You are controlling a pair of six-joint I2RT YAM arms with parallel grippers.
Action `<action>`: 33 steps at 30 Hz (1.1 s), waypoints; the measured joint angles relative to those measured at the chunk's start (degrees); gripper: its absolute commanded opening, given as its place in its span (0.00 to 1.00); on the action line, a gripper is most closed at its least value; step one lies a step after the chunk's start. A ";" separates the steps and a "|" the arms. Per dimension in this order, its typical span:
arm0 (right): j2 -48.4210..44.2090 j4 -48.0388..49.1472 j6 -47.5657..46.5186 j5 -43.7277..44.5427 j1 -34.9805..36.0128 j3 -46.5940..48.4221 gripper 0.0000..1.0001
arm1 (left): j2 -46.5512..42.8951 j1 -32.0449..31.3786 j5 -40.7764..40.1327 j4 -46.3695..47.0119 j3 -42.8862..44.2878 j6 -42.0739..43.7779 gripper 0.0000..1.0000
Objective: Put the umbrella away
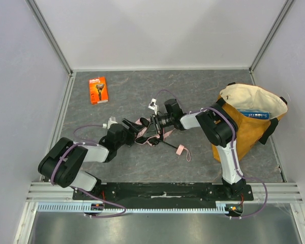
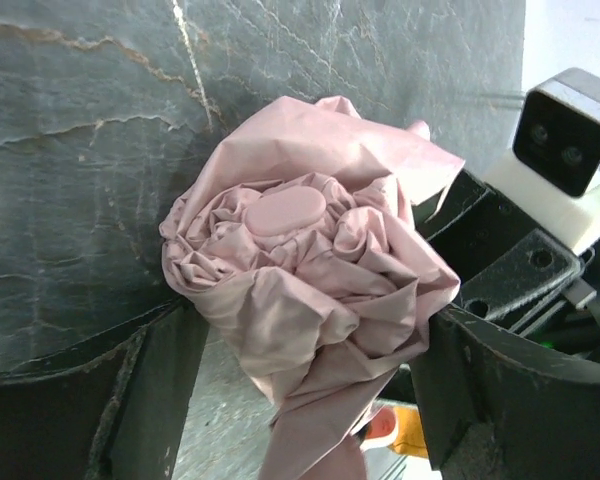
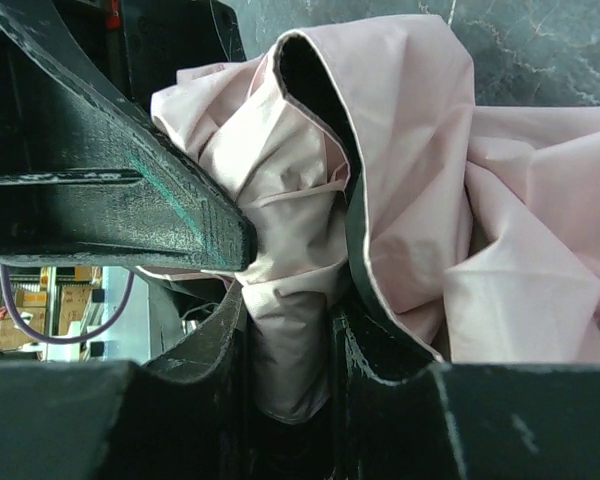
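While only loose umbrella [image 2: 300,270] fabric is pinched by right pincer [image 3: 295,290], left pincer [image 2: 310,350] wide astride it, fabric may be pulled free.

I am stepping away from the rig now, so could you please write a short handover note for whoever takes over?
Left end effector: jaws wide astride the umbrella's bunched top; grip unclear.
Right end effector: shut on umbrella fabric.
Umbrella: on the table, mid-way, between both arms. Bag: open, at the right.
Done: canopy bunched and held.
Left: stow the umbrella, probably in the bag.
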 measured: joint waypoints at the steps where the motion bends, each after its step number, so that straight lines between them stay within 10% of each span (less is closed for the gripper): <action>1: 0.00 -0.15 0.00 0.00 -0.04 0.09 0.00 | 0.00 -0.17 -0.57 -2.27 1.18 -0.66 0.90; 15: 0.13 -2.86 0.26 -1.22 -0.57 1.22 0.00 | -0.94 -5.77 -12.52 -26.08 12.13 -9.75 0.86; 27: 0.17 -6.05 -1.36 -0.68 0.09 2.21 0.01 | -0.35 -6.91 -15.96 -24.52 10.75 -11.47 0.09; 33: -0.15 -10.40 -3.74 1.03 0.50 3.74 0.42 | -1.36 -6.88 -15.87 -21.68 8.70 -11.21 0.02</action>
